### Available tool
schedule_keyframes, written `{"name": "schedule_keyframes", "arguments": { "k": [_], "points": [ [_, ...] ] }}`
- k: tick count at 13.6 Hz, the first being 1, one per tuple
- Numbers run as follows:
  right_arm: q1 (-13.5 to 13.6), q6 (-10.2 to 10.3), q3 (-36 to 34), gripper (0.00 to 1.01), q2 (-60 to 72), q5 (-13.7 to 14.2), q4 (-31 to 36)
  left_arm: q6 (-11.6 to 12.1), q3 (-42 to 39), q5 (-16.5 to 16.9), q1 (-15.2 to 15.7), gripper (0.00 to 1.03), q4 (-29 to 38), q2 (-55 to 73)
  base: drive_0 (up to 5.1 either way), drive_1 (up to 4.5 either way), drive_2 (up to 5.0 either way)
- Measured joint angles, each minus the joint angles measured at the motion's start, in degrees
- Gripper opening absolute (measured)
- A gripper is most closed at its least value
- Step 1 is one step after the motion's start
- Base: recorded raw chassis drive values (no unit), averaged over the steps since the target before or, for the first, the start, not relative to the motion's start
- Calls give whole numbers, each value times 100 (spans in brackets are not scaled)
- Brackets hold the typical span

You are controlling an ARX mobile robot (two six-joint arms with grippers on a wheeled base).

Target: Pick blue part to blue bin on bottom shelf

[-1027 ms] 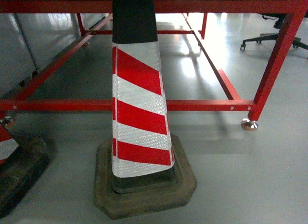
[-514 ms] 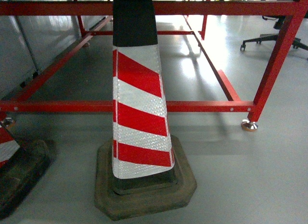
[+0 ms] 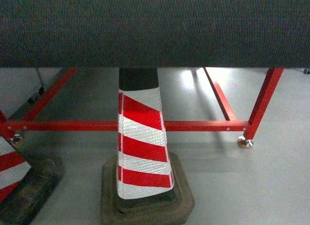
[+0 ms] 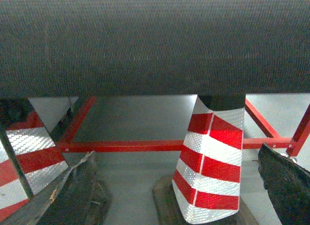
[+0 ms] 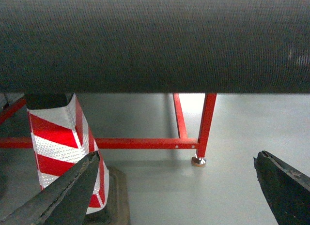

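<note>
We face a traffic cone (image 3: 142,147) standing on grey floor, striped in red and in white reflective sheeting with a fine honeycomb grain, black at the top, set in a heavy, dull, eight-sided rubber base (image 3: 145,201). A second cone (image 3: 12,167) of the same kind shows at the left edge. Behind them runs a red frame (image 3: 193,125) of painted square steel tube, ending in a small round metal foot (image 3: 244,142). A dark band (image 3: 155,29) with a woven, mesh-like texture fills the top of every view; we cannot tell what it is.

The right gripper (image 5: 174,191) is spread wide, its two black tapered fingers (image 5: 63,196) at opposite edges of the wrist view, holding nothing. Of the left gripper (image 4: 179,186) we see dark fingers at both sides, apart and empty.

The blue part, the blue bin and the bottom shelf are not in any view. We judge the search has yet to begin. The risk here is the base rolling into the near cone, or an arm striking the red frame, because the dark band hides so much ahead.
</note>
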Motion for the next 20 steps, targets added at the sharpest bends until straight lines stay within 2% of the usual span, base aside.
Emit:
{"name": "schedule_keyframes", "arguments": {
  "k": [20],
  "points": [
    [0, 0, 0, 98, 0, 2, 2, 35, 2, 7, 0, 98, -7, 0, 0, 0, 0]
  ]
}}
